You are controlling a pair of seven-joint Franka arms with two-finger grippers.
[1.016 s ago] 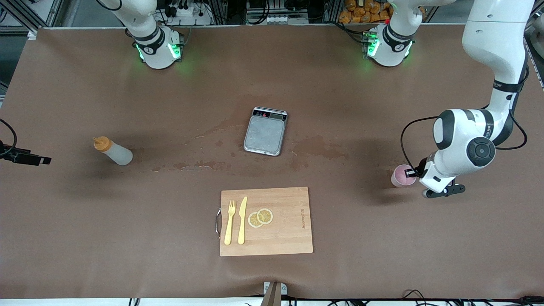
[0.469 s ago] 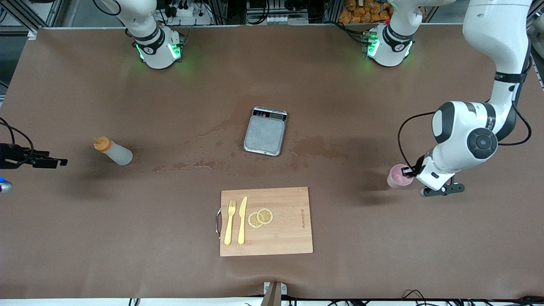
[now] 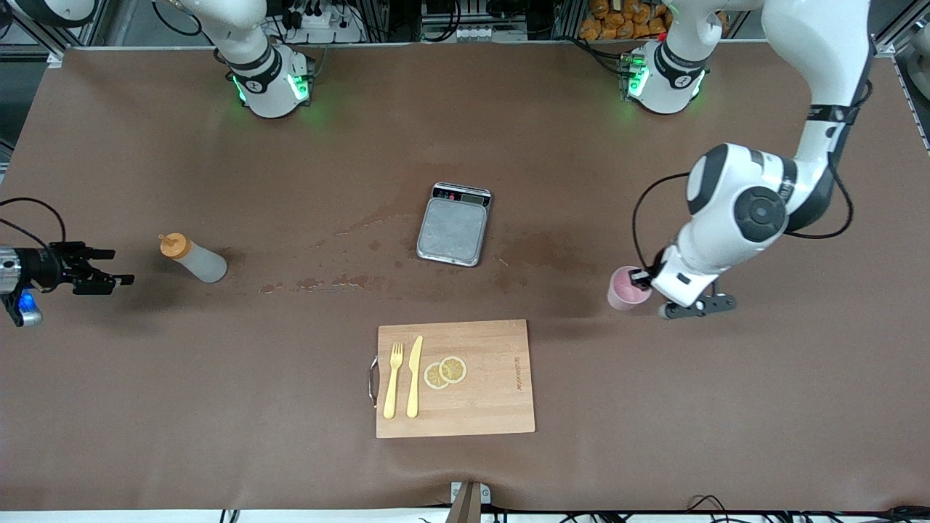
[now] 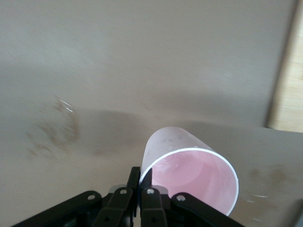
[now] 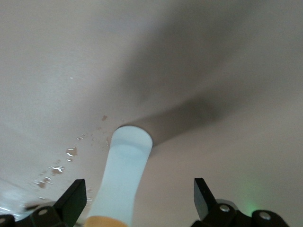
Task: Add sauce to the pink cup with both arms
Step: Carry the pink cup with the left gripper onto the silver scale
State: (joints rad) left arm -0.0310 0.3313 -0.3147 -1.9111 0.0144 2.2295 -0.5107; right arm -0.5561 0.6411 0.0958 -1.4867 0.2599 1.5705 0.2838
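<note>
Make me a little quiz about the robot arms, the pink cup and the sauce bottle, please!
1. True or false: the left gripper is shut on the rim of the pink cup.
2. Which gripper is open, with the sauce bottle in front of it? A) left gripper B) right gripper
3. Fill in: the fork and knife lie on the wooden ____.

Key
1. True. The left wrist view shows the fingers pinched on the cup's rim.
2. B. It is not touching the bottle yet.
3. Cutting board, beside two lemon slices.
</note>
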